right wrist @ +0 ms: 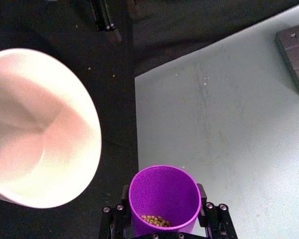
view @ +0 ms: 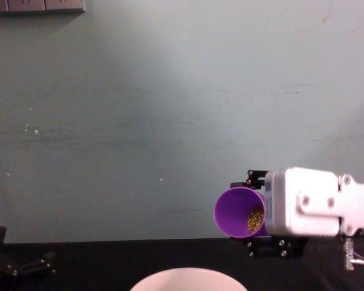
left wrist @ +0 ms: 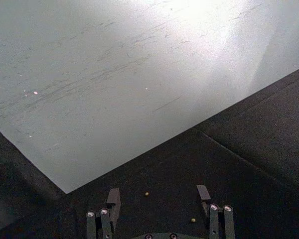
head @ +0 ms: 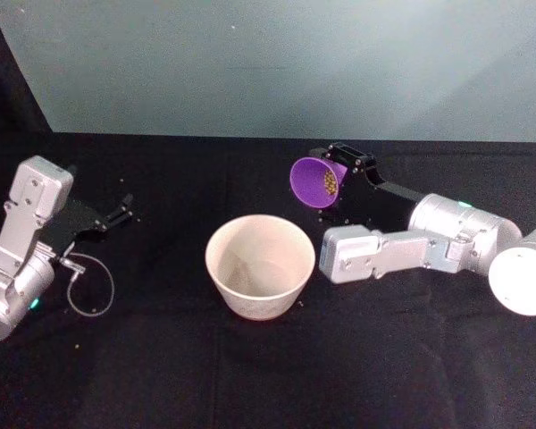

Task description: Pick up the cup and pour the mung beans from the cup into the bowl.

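Note:
My right gripper (head: 338, 183) is shut on the purple cup (head: 314, 181), holding it on its side in the air with its mouth facing left. The mung beans (head: 330, 182) lie heaped against the cup's lower wall, inside it. In the chest view the cup (view: 238, 211) hangs above and right of the bowl (view: 189, 280). The pale pinkish-white bowl (head: 259, 264) stands upright on the black table, below and left of the cup's mouth, with no beans visible in it. The right wrist view has the cup (right wrist: 164, 199) with beans (right wrist: 155, 220) beside the bowl (right wrist: 40, 129). My left gripper (head: 121, 213) rests open at the left.
A few stray beans (left wrist: 146, 193) lie on the black cloth by the left gripper (left wrist: 159, 199). A thin cable loop (head: 89, 286) hangs from the left arm. A pale green wall rises behind the table's far edge.

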